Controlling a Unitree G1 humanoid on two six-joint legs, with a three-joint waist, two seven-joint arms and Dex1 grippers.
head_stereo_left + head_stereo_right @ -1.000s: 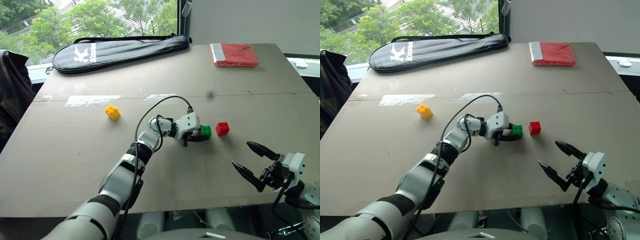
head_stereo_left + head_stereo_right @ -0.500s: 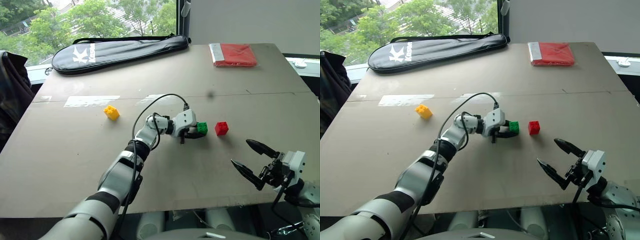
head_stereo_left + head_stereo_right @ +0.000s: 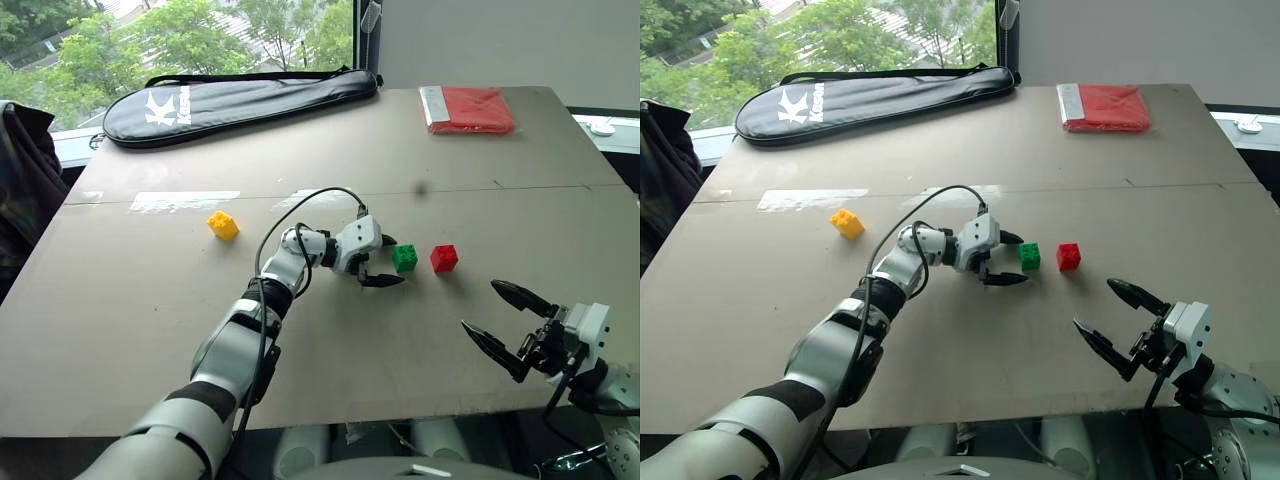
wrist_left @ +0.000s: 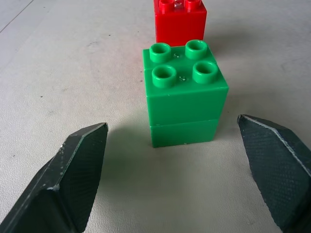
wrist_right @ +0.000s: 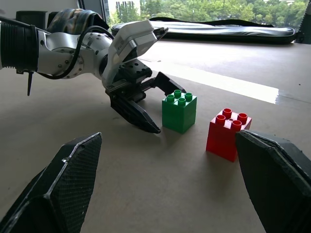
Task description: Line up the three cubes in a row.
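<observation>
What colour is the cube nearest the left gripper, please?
Green, clearest in the left wrist view.

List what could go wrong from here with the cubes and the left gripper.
1. The open left gripper has a fingertip on each side of the green cube; a sideways pull-back might knock it out of line with the red cube.
2. The yellow cube sits far off; adding it may bump the pair.
</observation>
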